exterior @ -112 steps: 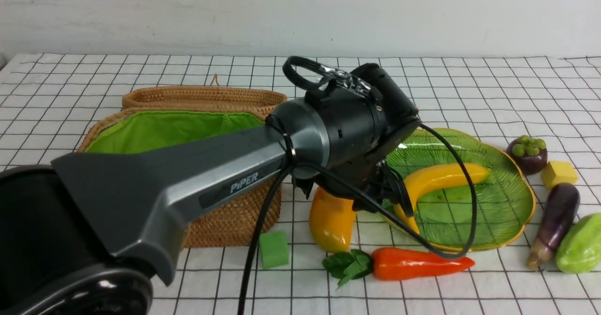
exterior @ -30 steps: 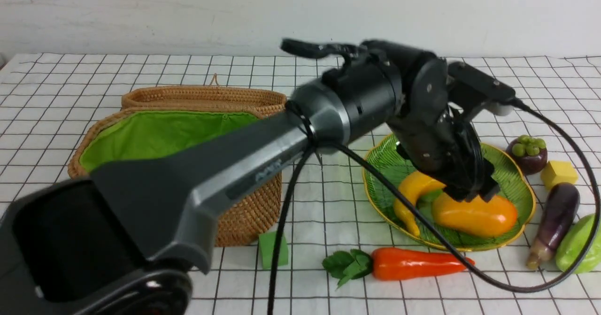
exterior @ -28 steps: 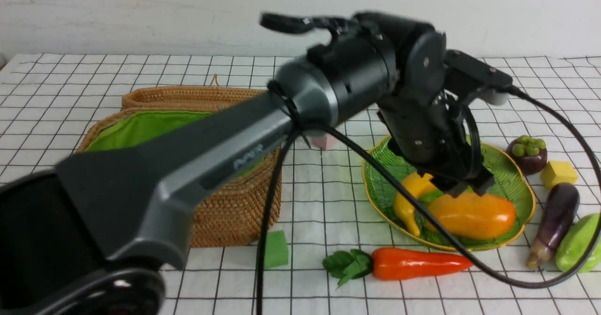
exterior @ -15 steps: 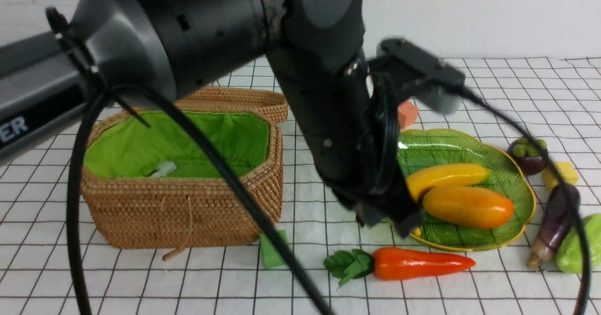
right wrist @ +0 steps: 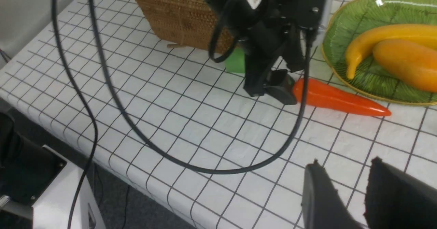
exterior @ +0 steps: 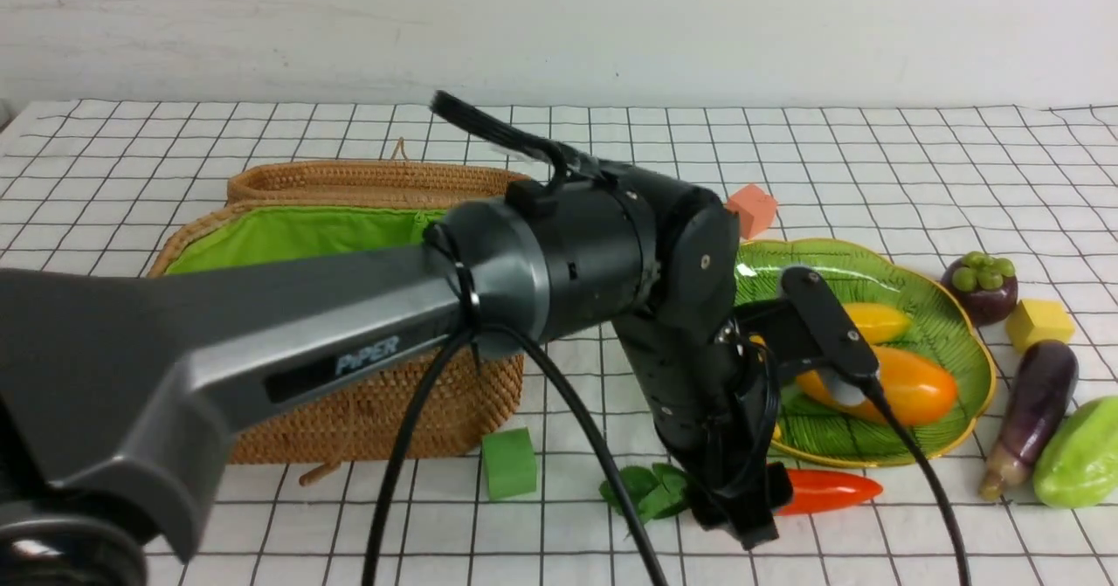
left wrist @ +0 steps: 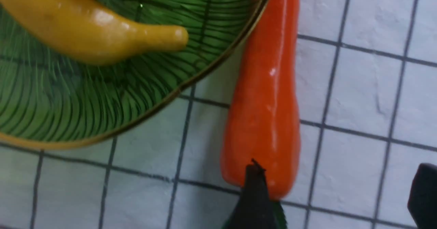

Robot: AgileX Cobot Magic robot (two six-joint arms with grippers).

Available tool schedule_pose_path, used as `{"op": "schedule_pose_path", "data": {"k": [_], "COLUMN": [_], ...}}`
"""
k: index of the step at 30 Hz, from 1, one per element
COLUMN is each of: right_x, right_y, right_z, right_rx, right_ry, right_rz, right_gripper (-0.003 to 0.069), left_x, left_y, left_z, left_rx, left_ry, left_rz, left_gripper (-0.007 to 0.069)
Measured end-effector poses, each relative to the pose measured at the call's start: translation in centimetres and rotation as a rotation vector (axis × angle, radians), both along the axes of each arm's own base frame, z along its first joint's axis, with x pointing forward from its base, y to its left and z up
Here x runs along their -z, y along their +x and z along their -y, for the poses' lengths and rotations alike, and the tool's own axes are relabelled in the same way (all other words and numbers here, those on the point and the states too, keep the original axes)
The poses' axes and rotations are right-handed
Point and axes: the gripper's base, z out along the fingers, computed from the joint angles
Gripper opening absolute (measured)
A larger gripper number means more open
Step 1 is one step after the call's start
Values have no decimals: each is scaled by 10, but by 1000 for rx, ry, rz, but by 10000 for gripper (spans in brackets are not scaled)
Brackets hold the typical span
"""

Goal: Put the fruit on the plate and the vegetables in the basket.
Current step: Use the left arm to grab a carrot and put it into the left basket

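The left gripper (left wrist: 339, 184) is seen with jaws spread wide at the thick end of the carrot (left wrist: 264, 119), nothing being gripped. The carrot is laid just beside the plate (left wrist: 51, 113), on which the banana (left wrist: 85, 27) and mango (exterior: 913, 387) are found. The right gripper (right wrist: 353, 191) is held slightly parted and empty.

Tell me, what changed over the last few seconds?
The mango went from beside the basket onto the plate, next to the banana. The left gripper let it go and moved, open, to the leafy end of the carrot. The carrot, basket and eggplant stayed put.
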Motion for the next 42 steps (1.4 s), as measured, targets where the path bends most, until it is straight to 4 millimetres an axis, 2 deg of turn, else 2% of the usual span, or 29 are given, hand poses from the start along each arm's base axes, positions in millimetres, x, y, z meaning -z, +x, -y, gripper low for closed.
{"op": "schedule_pose_path", "data": {"k": [6, 10, 15, 21, 24, 27, 32, 35, 38, 40, 42], "right_x": [0, 0, 0, 0, 0, 0, -7, -16, -24, -27, -27], "right_y": [-1, -2, -2, -2, -2, -2, -1, 4, 11, 16, 21], "right_z": [-1, -1, -1, -1, -2, -2, -6, -10, -15, -20, -24], "right_rx": [-15, -26, -28, -38, -44, -50, -65, -73, -79, -80, -82], "right_ry": [9, -2, -5, -18, -15, -8, 56, 109, 126, 129, 123], "right_rz": [-9, -1, 2, 14, 12, 10, 70, 157, 236, 262, 263], "right_gripper": [235, 235, 235, 235, 235, 235, 235, 235, 235, 235, 235], "left_x": [27, 41, 45, 46, 40, 28, -52, -95, -128, -144, -149], "left_y": [9, 13, 13, 12, 7, -2, -41, -52, -43, -24, -10], "left_z": [8, 12, 12, 8, 3, -2, -16, -39, -76, -108, -131], "left_rx": [40, 38, 39, 60, 80, 107, 128, 70, -73, -196, -264], "left_ry": [4, 7, 14, 57, 109, 158, 166, 184, 243, 287, 316], "left_rz": [37, 44, 40, 38, 2, -18, 38, 123, 245, 326, 352], "left_gripper": [554, 507, 387, 389, 389, 389, 389, 389, 389, 389, 389]}}
